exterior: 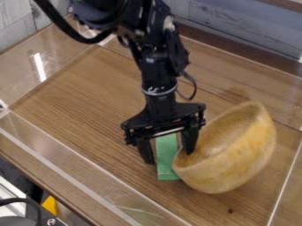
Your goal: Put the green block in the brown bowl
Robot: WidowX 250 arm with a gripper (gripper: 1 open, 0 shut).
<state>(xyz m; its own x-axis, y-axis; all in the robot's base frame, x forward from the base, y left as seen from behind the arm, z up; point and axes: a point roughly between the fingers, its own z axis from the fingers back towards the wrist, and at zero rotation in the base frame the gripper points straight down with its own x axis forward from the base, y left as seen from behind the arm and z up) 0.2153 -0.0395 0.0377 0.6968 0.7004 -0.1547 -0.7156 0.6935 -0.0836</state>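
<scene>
1. the gripper [167, 156] points straight down, jaws spread wide and released, straddling the green block [169, 158]; nothing is grasped yet.
2. the green block lies flat on the worktop [83, 106], at 9 o'clock from the brown bowl [224, 150] and touching or just beside its wall.
3. the brown bowl appears tipped, its right side lifted; the right-hand finger [188, 145] looks to be pressing against it. this is a judgement.
4. for a sound grasp, centre the jaws across the block's narrow width, keeping the finger at 3 o'clock clear of the bowl wall.
5. seat the fingertips low beside the block before clenching.
6. risk: closing while the bowl is trapped may pinch the rim or push the bowl away.
</scene>
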